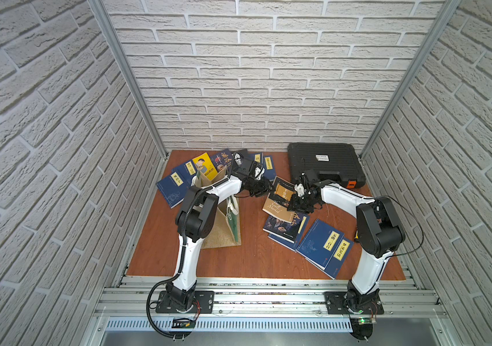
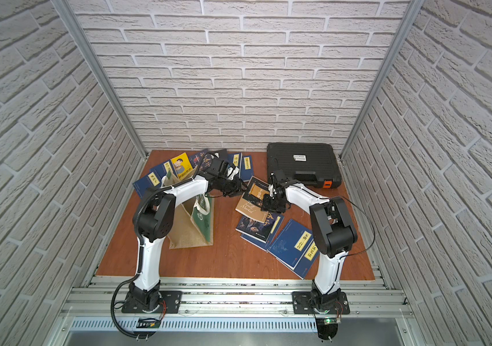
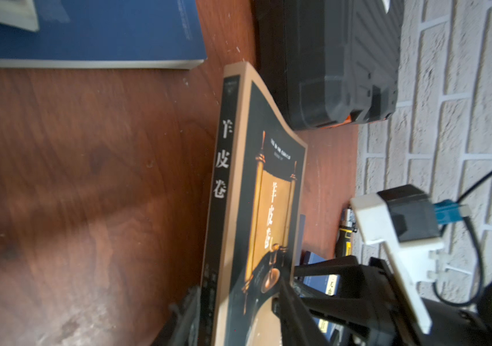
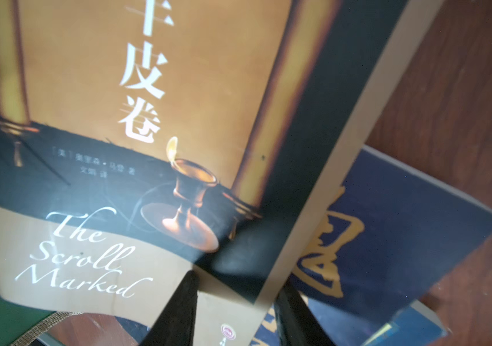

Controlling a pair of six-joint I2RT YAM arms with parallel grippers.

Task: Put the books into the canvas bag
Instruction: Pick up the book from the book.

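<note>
**Surface and room.** The surface (image 1: 253, 260) is a reddish-brown wooden board in an aluminium frame. White brick-pattern walls (image 1: 253, 75) enclose it on three sides. A ribbed black plastic case (image 1: 324, 163) with an orange latch lies at the far right corner.

**Bag and loose books.** The tan burlap canvas bag (image 1: 222, 236) with green panels stands left of centre, partly under the left arm. Several navy paperbacks (image 1: 174, 187) with yellow labels and one yellow cartoon-cover book (image 1: 204, 164) lie fanned behind the bag. Further navy books (image 1: 325, 242) lie overlapped at the near right.

**Book between the grippers.** Between the two arms is a dark paperback with a gold scroll picture and a tan lower band, the scroll book (image 1: 280, 194). It is tilted up and bowed.
- **Right gripper (image 4: 237, 287):** the jaws are part open around the tan lower edge of this book.
- **Left gripper (image 3: 238, 299):** the jaws straddle the same book near its spine, one on each side. Whether they press on it cannot be told.

The scroll book is to the right of the canvas bag and apart from it, above the near-right books.
</note>
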